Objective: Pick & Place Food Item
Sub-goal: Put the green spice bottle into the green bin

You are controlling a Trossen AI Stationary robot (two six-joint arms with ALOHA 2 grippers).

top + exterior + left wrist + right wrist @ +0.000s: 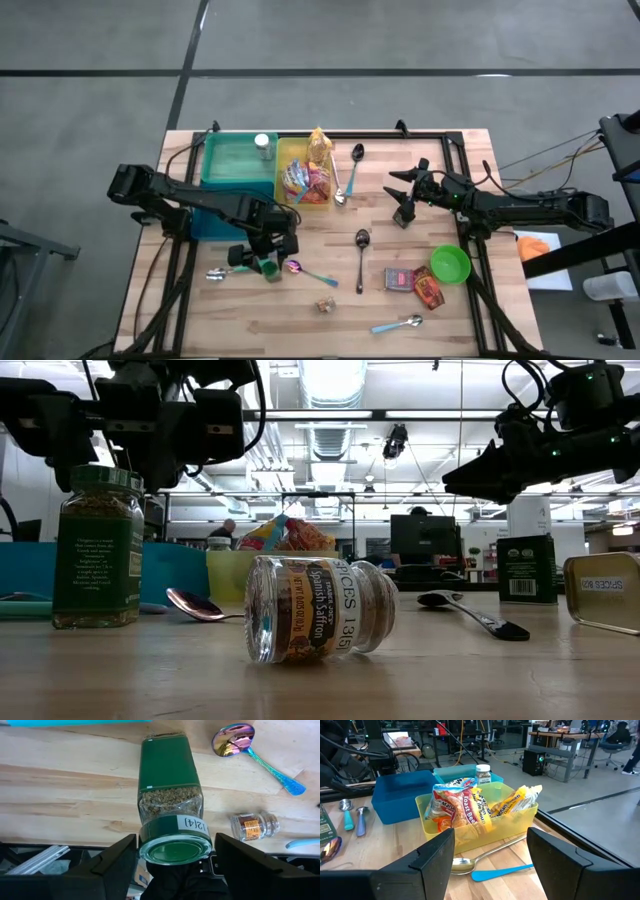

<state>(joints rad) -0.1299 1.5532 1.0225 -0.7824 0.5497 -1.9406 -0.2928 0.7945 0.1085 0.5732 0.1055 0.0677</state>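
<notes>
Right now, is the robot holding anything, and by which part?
Nothing seems held. On the left gripper, the jaws stand open beside the green jar, at its lid; the right gripper is empty.

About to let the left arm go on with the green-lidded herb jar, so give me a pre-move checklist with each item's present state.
1. Herb jar stands upright on the table: ok, the low view shows it standing.
2. Left end effector is centred over the jar's green lid, a finger on either side: ok.
3. Fingers closed on the jar: not ok, gaps show on both sides of the lid.
4. Nearby clutter: the iridescent spoon and the small saffron jar on its side lie close but apart from the herb jar: ok.
5. Right end effector is open and well away, near the yellow bin: ok.
6. Where the jar should go: cannot tell.
</notes>
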